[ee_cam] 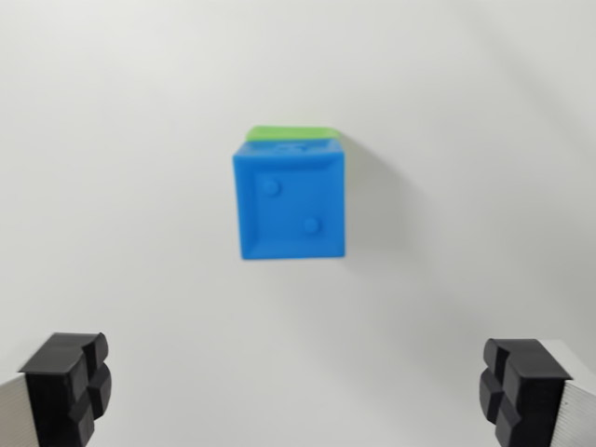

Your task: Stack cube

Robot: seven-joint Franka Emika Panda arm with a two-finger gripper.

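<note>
- Already, blue cube (291, 200) sits atop green cube (289, 132); stack looks complete.
- Gripper (298, 391) hangs wide open, empty; next, likely just retreat clear.

No legible text or numerals; only 2 raised dots on the blue cube (291, 200) face.

Blue cube (291, 203) (two raised dots) over green cube (289, 132).

A blue cube (291, 202) with two raised studs on its top face sits squarely atop a green cube (287, 133), mostly hiding it.
</note>
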